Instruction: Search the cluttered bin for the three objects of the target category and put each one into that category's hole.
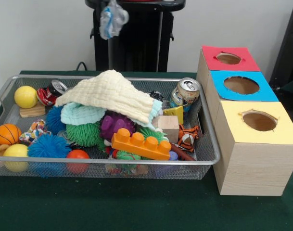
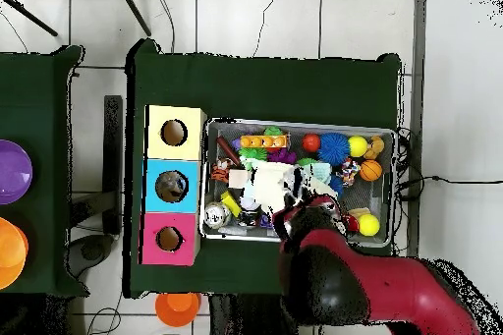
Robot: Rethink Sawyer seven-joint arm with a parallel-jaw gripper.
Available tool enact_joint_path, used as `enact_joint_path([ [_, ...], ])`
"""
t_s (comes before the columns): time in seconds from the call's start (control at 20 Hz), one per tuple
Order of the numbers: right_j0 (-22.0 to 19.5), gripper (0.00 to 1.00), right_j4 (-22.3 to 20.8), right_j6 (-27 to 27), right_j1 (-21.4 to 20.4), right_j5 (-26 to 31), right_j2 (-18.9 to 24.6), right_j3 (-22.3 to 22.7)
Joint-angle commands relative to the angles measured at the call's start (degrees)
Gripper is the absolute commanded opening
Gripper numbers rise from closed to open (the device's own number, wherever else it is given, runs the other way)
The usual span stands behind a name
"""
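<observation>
The jaws are closed on something: in the overhead view the gripper is hidden under the arm [image 2: 329, 270], but in the front view a crumpled clear plastic piece [image 1: 112, 19] is seen hanging high above the bin's [image 1: 112, 162] back rim, held in the jaws.

Down and to the left of that hanging piece, a yellow ball [image 1: 25, 96] and a crushed red can [image 1: 48, 94] are found. If cans are the target (a guess, since the category is not given), this one could be clipped against the mesh wall it lies beside.

Almost straight below, a cream cloth [image 1: 108, 92] is draped over soft toys. Anything sought could be covered by it, and it could be snagged and dragged up along with a pick.

Below and to the right, an orange brick [image 1: 141, 143] is seen, then a silver can [image 1: 186, 91] leaning at the far corner. It could be tipped or rolled by a glancing approach.

Far to the right, beyond the bin, the red hole [image 1: 228, 58], blue hole [image 1: 241, 85] and yellow hole [image 1: 260, 121] are lined up. A light, crumpled load could be caught on a hole's edge or be dropped short during the carry.
</observation>
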Motion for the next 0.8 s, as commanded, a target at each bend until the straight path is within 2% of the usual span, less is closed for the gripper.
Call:
enact_joint_path([
  [0.05,6.44,0.00,-0.62,11.37,2.07,5.25,-5.18,-2.29],
  [0.3,12.10,0.00,0.06,13.54,3.15,3.96,-9.56,-3.73],
  [0.55,12.89,0.00,3.35,12.64,1.28,3.66,-9.57,-2.61],
  [0.8,15.75,0.00,3.76,13.64,2.67,1.53,-12.02,-3.85],
])
